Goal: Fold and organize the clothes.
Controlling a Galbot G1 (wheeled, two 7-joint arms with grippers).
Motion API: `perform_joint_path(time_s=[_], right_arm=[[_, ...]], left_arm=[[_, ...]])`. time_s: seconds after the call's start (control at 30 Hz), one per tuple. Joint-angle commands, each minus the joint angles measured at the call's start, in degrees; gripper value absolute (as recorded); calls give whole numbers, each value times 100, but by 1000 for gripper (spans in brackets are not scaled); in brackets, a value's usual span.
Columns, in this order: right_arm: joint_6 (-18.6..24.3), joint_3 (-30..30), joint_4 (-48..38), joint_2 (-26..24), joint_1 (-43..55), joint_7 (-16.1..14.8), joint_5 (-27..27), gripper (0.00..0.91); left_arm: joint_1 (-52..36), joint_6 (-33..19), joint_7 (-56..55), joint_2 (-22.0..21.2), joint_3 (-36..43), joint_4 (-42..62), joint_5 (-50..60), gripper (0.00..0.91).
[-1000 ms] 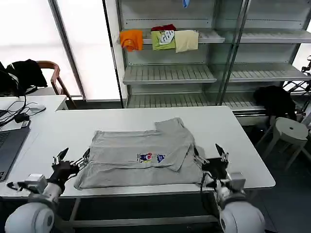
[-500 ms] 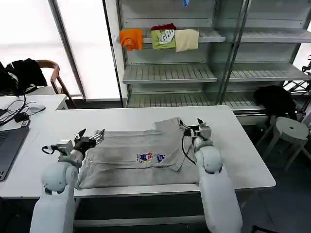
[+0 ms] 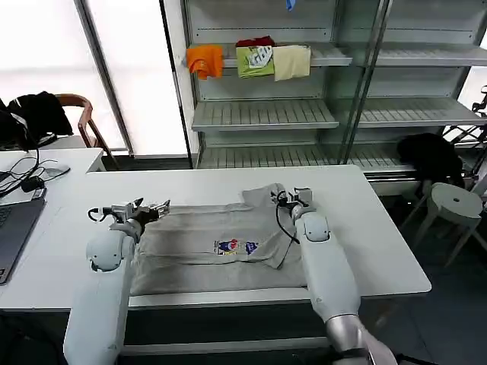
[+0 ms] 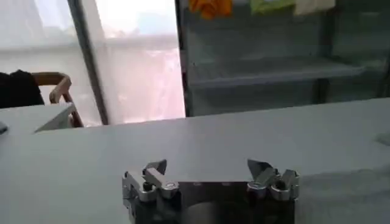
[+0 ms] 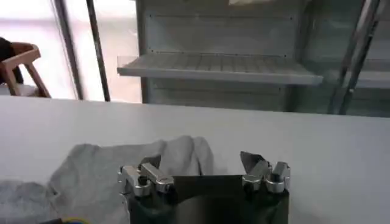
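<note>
A light grey T-shirt [image 3: 205,232] lies partly folded on the white table [image 3: 365,228], its small multicoloured chest print [image 3: 236,246] facing up and one sleeve folded across the body. My left gripper [image 3: 150,207] is open, low over the shirt's far left corner. In the left wrist view the left gripper [image 4: 207,167] holds nothing, with bare table [image 4: 183,134] ahead of it. My right gripper [image 3: 291,194] is open over the raised sleeve at the shirt's far right. The right wrist view shows this gripper [image 5: 201,163] just above that grey sleeve [image 5: 116,173], not gripping it.
A shelf unit [image 3: 266,114] stands behind the table, with orange [image 3: 205,61], green [image 3: 256,61] and cream [image 3: 292,62] folded garments on its top shelf. A laptop [image 3: 14,232] lies at the left edge. A chair with black garments [image 3: 38,114] is far left, a stool [image 3: 455,204] at right.
Both arms have reached from the table's near edge across the shirt to its far corners. The shirt itself has not visibly moved.
</note>
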Motion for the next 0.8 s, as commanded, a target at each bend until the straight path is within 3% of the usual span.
perform_joint_path(time_s=[0.03,0.3,0.37,0.47,0.5,0.53,0.57,0.6,0.63,0.67,0.8], right_arm=[[162,28,-624,281,316,-241,-30,877],[83,-6,-458,281,236,-226,-69,806],[72,-26,-414,281,197,-233,-92,756],[66,-52,-361,281,136,-257,-133,564],[70,-58,-350,281,116,-264,-150,333],[79,-65,-325,281,93,-280,-170,20],[86,-70,-317,281,80,-282,-171,0],[90,-76,-289,281,58,-310,-182,0],[91,-84,-262,281,45,-325,-194,0],[90,-89,-243,281,36,-334,-195,0],[120,-132,-195,281,7,-354,-245,0]], left_arm=[[-326,8,115,68,37,635,312,907],[-431,4,120,78,-8,998,296,907],[-470,7,111,72,-18,1118,291,907],[-500,7,133,73,-29,1246,290,907],[-501,7,130,79,-20,1270,293,736],[-497,8,143,73,-27,1276,292,443],[-489,8,154,72,-29,1265,293,202],[-481,8,171,74,-25,1256,289,111],[-472,9,187,75,-28,1239,289,30],[-466,9,199,77,-24,1225,290,10],[-465,9,243,72,-29,1219,288,10]])
